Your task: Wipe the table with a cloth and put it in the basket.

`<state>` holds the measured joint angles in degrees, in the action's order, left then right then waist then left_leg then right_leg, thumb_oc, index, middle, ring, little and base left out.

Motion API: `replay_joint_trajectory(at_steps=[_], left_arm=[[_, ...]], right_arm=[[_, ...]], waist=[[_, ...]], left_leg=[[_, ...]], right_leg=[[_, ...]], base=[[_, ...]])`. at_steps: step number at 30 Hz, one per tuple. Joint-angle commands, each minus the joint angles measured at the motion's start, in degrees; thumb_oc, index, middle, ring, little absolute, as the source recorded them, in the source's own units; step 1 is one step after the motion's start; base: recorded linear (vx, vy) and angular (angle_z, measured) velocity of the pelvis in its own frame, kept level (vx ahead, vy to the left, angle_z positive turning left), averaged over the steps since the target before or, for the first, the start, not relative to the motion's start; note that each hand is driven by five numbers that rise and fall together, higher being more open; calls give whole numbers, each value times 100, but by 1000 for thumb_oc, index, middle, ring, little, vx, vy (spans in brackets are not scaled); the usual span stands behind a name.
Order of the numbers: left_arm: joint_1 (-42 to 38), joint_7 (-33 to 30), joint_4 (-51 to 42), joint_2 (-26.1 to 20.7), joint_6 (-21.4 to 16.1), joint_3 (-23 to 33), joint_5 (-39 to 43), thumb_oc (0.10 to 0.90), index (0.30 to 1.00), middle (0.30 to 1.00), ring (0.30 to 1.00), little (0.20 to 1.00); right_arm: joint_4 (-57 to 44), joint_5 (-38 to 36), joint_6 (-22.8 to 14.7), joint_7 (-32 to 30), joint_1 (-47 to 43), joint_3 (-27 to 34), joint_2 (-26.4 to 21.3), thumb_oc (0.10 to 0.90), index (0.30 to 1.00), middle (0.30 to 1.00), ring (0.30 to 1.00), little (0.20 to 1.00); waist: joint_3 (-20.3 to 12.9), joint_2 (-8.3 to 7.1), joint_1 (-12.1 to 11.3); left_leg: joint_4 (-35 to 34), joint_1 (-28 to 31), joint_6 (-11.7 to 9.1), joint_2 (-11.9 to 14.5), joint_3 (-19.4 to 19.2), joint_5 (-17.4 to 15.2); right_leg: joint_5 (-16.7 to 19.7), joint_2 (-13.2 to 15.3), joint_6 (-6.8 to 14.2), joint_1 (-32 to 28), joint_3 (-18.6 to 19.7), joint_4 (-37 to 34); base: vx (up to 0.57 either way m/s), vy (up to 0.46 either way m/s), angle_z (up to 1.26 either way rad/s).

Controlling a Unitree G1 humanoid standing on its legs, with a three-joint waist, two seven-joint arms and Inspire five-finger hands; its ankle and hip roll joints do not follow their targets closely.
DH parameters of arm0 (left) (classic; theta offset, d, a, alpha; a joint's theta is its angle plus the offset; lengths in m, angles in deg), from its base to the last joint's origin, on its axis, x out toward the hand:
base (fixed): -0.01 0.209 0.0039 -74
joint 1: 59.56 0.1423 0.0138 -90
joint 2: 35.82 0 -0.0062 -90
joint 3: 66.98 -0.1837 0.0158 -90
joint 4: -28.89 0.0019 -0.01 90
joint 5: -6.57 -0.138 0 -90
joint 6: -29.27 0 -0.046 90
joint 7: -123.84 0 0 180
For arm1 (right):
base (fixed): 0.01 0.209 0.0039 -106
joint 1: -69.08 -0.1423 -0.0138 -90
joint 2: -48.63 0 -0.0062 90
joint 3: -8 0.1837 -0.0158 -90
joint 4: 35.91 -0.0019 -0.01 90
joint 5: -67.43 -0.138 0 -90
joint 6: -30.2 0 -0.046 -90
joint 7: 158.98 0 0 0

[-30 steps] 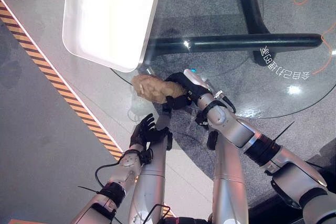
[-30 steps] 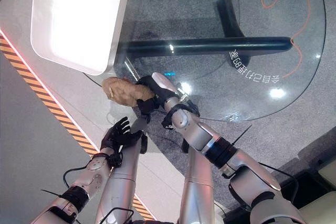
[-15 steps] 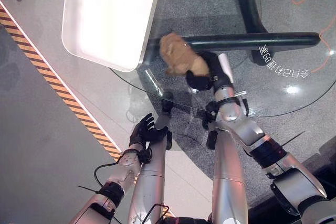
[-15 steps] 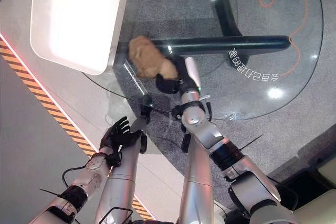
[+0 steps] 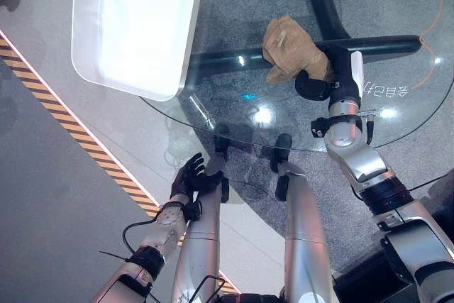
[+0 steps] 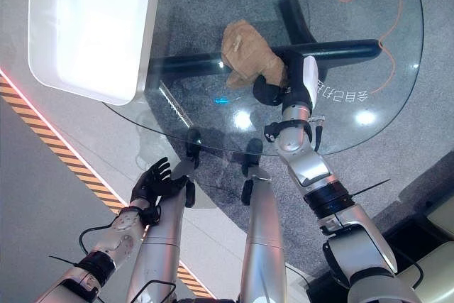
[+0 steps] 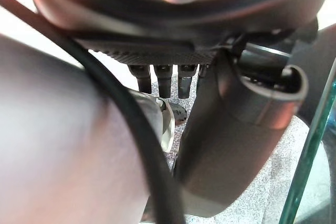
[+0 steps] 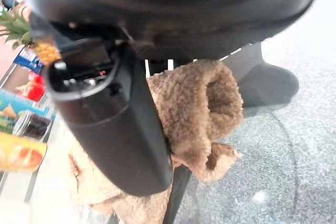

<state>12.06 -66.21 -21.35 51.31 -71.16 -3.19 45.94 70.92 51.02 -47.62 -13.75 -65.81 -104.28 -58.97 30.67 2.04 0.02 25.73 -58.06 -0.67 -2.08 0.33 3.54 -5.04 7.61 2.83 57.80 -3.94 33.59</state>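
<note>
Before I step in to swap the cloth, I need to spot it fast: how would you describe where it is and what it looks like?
Look at the glass table, past the white tray toward its right side. There the right hand is clamped on the cloth, which is held above the glass. It is a crumpled, fuzzy tan bundle, the one soft brown thing there.

Tan cloth (image 5: 289, 49), clear glass table (image 5: 234, 115), orange-black striped floor tape (image 5: 85, 147).
</note>
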Motion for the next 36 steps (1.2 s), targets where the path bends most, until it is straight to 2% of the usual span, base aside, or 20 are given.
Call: replay_joint_trajectory(at_steps=[1,2,4,5,7,11,18,24,25,28,33,34,36], left_arm=[[1050,148,-174,89,-139,-174,79,800,900,900,900,900],[1057,143,-180,86,-139,-173,80,800,900,900,900,900],[1107,115,-214,46,-174,-177,117,800,900,900,900,900],[1126,118,-218,38,-189,-176,122,800,900,900,900,900],[1172,131,-246,-4,-238,-186,157,800,900,900,900,900],[1135,77,-381,-52,-199,-231,192,800,900,900,900,900],[1062,91,-350,-42,-182,-261,224,800,900,900,900,900],[1046,92,-336,-20,-176,-271,175,800,900,900,900,900],[981,62,-357,-18,-141,-260,155,800,900,900,900,900],[990,64,-340,42,-130,-246,152,800,900,900,900,900],[935,140,-190,157,-131,-230,69,800,900,900,900,900],[934,141,-189,158,-132,-228,68,800,900,900,900,900],[912,176,-132,209,-133,-206,24,800,900,900,900,900]], right_arm=[[395,-655,-442,-1226,175,934,-927,100,300,300,300,200],[419,-700,-492,-1280,195,966,-935,100,300,300,300,200],[496,-1059,-885,-1850,348,1214,-966,100,300,300,300,200],[522,-1109,-967,-1911,386,1286,-963,100,300,300,300,200],[629,-1347,-1465,-2386,546,1573,-933,100,300,300,300,200],[711,-1626,-2041,-2699,662,1869,-892,100,300,300,300,200],[743,-1725,-2370,-3021,511,1937,-781,100,300,300,300,200],[642,-1436,-2054,-2352,318,1678,-754,100,300,300,300,200],[468,-1228,-1846,-2184,229,1561,-760,100,300,300,300,200],[94,-738,-1380,-1820,96,1258,-697,100,300,300,300,200],[-132,-294,-872,-1280,-212,895,-563,100,300,300,300,200],[-135,-292,-867,-1280,-214,894,-562,100,300,300,300,200],[-213,-50,-372,-813,-346,667,-473,100,300,300,300,200]], waist=[[-88,96,-78],[-88,95,-76],[-88,86,-51],[-88,85,-48],[-88,86,-30],[-88,98,-6],[-88,134,-9],[-88,160,-52],[-88,144,-38],[-88,140,-68],[-88,150,-108],[-88,150,-105],[-88,167,-133]], left_leg=[[633,142,340,-157,-466,-1119],[628,148,341,-159,-465,-1119],[593,167,345,-158,-468,-1125],[583,176,345,-155,-468,-1128],[566,186,351,-166,-463,-1136],[496,192,367,-188,-451,-1115],[384,238,358,-223,-441,-1051],[336,280,346,-234,-421,-1028],[295,225,350,-253,-422,-949],[278,323,335,-242,-424,-990],[251,350,306,-252,-424,-966],[250,350,306,-253,-424,-965],[252,346,288,-251,-431,-955]], right_leg=[[767,-381,66,49,-186,-759],[770,-385,66,43,-184,-769],[782,-408,72,18,-167,-824],[785,-413,74,9,-164,-835],[801,-441,78,-9,-141,-877],[858,-464,89,-31,-112,-999],[895,-476,82,-91,-91,-1132],[874,-488,67,-134,-107,-1160],[940,-480,56,-85,-114,-1211],[854,-496,52,-172,-122,-1201],[793,-490,32,-196,-147,-1186],[793,-489,32,-195,-147,-1185],[748,-480,10,-190,-163,-1157]], base=[[0,0,0],[0,0,0],[-10,1,-5],[-13,-1,-8],[-9,-8,-9],[-15,-18,-7],[-6,-3,-1],[-6,-1,-1],[0,0,0],[0,0,0],[0,0,0],[-6,11,4],[-11,20,5]])
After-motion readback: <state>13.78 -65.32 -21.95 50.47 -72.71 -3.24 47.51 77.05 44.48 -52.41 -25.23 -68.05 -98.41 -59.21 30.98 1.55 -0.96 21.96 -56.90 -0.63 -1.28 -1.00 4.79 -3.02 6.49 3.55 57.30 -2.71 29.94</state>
